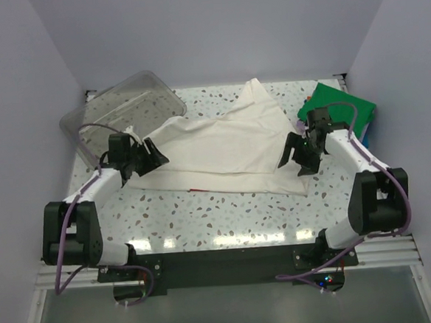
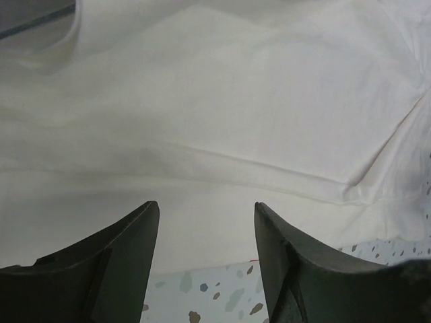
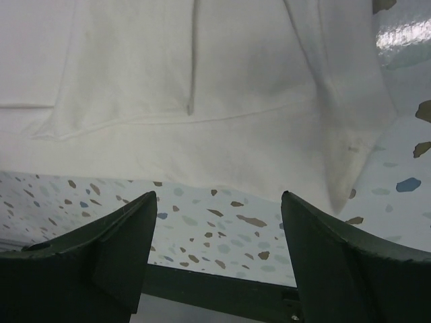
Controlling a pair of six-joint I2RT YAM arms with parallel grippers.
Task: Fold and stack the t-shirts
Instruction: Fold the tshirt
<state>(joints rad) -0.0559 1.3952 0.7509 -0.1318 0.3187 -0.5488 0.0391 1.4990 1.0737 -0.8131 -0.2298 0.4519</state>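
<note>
A cream-white t-shirt lies partly folded across the middle of the speckled table, one corner reaching toward the back. A sliver of red shows under its near edge. My left gripper is open at the shirt's left edge, nothing between its fingers; the left wrist view shows the cream-white t-shirt just beyond my left gripper. My right gripper is open at the shirt's right edge. In the right wrist view the t-shirt's hem lies ahead of my right gripper, over bare table. A folded green t-shirt tops a stack at the back right.
A clear plastic tub lies tilted at the back left, close to my left arm. Grey walls close in the table on three sides. The table's dark front edge shows below the right fingers.
</note>
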